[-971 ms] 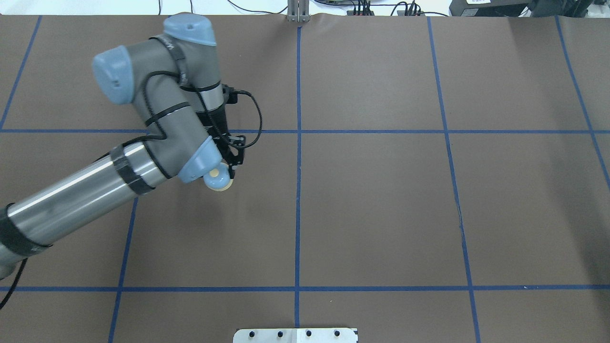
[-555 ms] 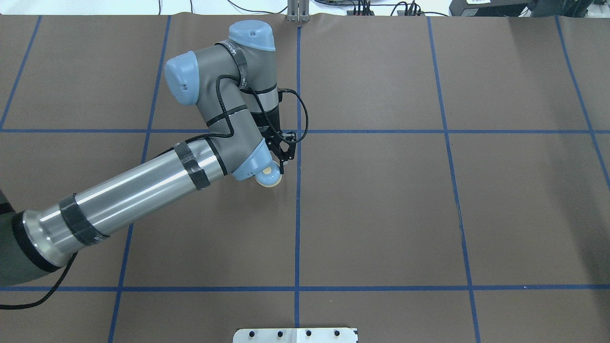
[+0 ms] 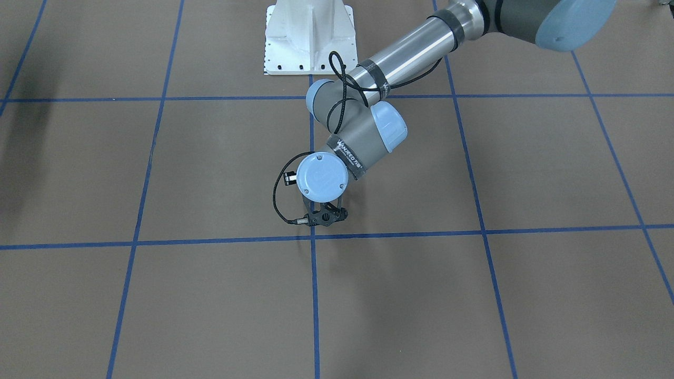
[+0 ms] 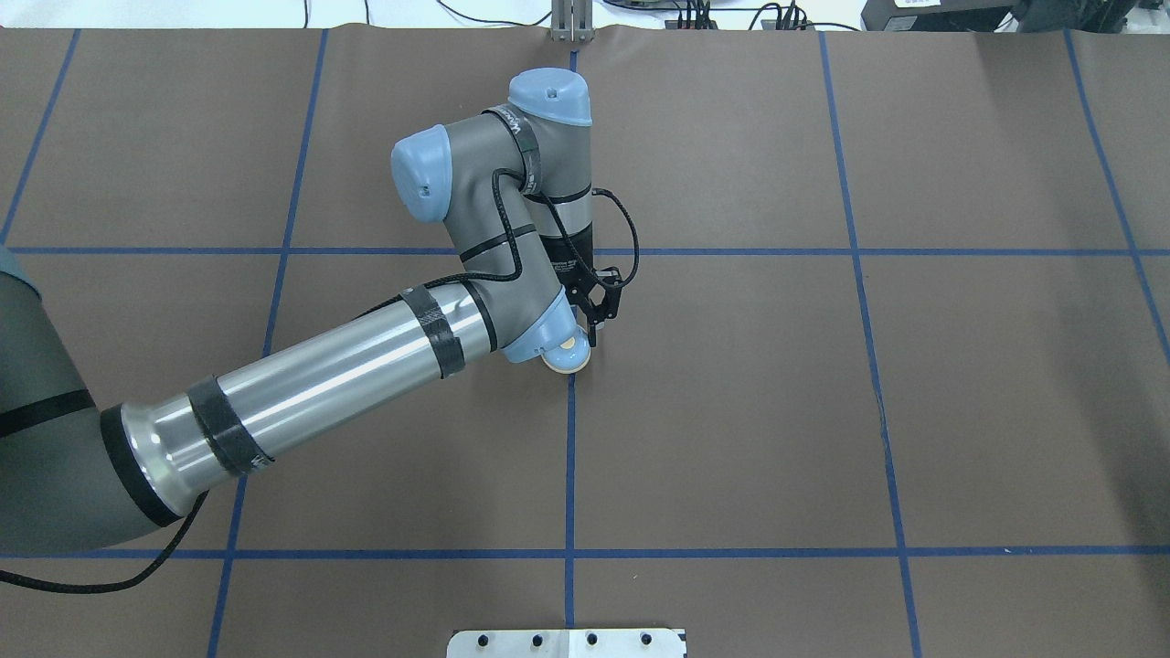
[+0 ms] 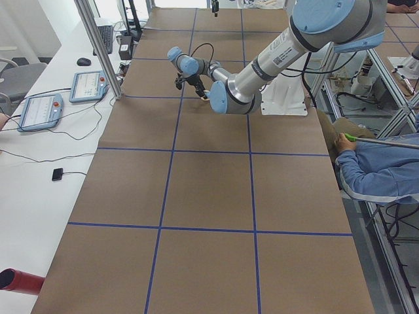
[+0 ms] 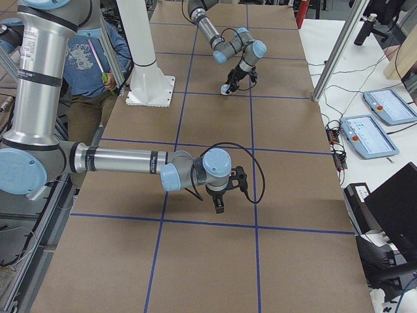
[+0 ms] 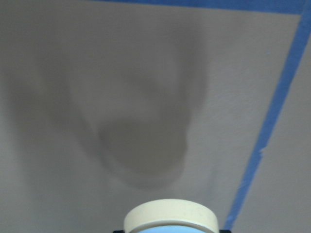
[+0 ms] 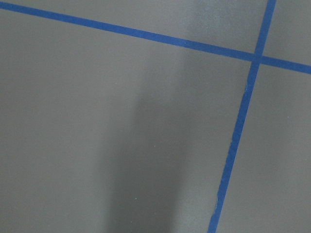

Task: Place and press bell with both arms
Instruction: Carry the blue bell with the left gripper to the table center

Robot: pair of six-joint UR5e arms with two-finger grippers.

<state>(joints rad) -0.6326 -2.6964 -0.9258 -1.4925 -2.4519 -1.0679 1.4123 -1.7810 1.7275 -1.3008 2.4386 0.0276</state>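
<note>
The bell (image 4: pixel 569 355), a light-blue dome with a cream button, is held in my left gripper (image 4: pixel 585 334), which is shut on it. It hangs just above the table at the central blue tape line. The left wrist view shows its cream base (image 7: pixel 171 218) over its own shadow on the brown mat. In the front-facing view the wrist (image 3: pixel 321 176) hides the bell. My right gripper (image 6: pixel 219 203) shows only in the exterior left and right views, low over the mat; I cannot tell whether it is open or shut. The right wrist view shows only mat and tape.
The white pedestal (image 3: pixel 308 37) stands at the robot's edge of the table. Blue tape lines (image 4: pixel 571 457) divide the brown mat into squares. A seated person (image 5: pixel 373 163) is beside the table. Control tablets (image 5: pixel 39 108) lie on the side bench.
My left arm has swung to the right with the bell in its gripper, from the left-centre square to the central blue line. The grip has not changed.
</note>
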